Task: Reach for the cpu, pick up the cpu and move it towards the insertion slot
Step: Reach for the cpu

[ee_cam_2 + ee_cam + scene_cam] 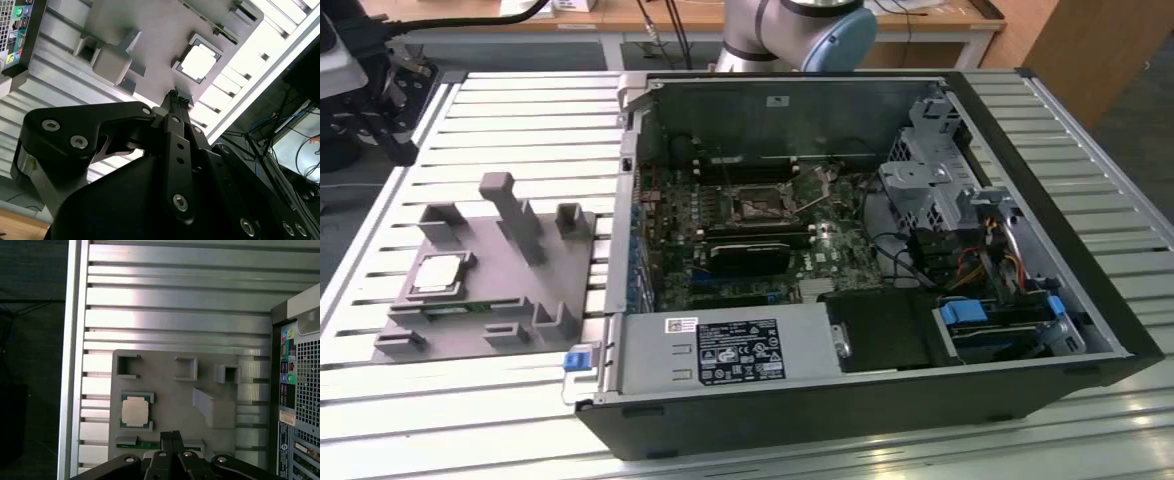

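The cpu [438, 272], a small silver square chip, lies flat in a recess of the grey tray [520, 290] on the exterior view's left. Both wrist views look down on it from high above: the cpu [135, 410] sits in its pale-rimmed pocket, and my gripper [172, 435] hangs beside it, well clear of the tray. The fingertips [173, 95] are pressed together, shut on nothing, a short way from the cpu [199, 62]. The insertion slot [758, 205], a square socket with a dark centre, lies on the green board inside the open computer case.
The open computer case [854, 380] stands at the exterior view's right of the tray, on a slatted metal table [507, 110]. Upright grey posts [507, 215] rise from the tray near the cpu. The arm's base [794, 30] stands behind the case.
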### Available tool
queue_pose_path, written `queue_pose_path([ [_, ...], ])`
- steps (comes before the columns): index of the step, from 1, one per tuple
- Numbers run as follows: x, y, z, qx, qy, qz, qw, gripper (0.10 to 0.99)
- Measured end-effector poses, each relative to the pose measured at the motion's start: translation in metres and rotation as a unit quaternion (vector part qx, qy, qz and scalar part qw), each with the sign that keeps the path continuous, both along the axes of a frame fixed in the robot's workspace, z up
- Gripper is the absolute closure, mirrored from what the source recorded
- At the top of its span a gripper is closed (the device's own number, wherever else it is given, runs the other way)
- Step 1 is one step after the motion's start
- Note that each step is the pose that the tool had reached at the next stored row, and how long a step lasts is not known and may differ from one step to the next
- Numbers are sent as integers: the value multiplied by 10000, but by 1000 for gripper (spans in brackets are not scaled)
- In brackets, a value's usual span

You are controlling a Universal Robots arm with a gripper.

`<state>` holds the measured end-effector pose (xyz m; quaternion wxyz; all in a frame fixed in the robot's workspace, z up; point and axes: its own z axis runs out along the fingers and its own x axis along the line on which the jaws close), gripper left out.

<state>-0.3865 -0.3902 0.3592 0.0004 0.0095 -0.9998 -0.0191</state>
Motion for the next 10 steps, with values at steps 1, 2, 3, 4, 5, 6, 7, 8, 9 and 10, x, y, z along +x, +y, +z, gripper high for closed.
queue_pose_path([
  [1,-14,0,-1,0,0,0,10000,980],
  [2,-25,0,-3,0,0,0,10000,980],
  [3,-35,0,-6,0,1,0,10000,980],
  [4,-48,0,-9,0,2,0,10000,980],
  [5,-59,0,-11,0,4,0,10000,980],
  [6,-67,0,-13,0,5,0,10000,980],
  [7,-76,0,-16,0,7,0,10000,980],
  [8,-86,0,-20,0,7,0,10000,980],
  [9,-92,0,-25,0,9,0,10000,980],
  [10,-96,-2,-30,0,10,1,10000,980],
])
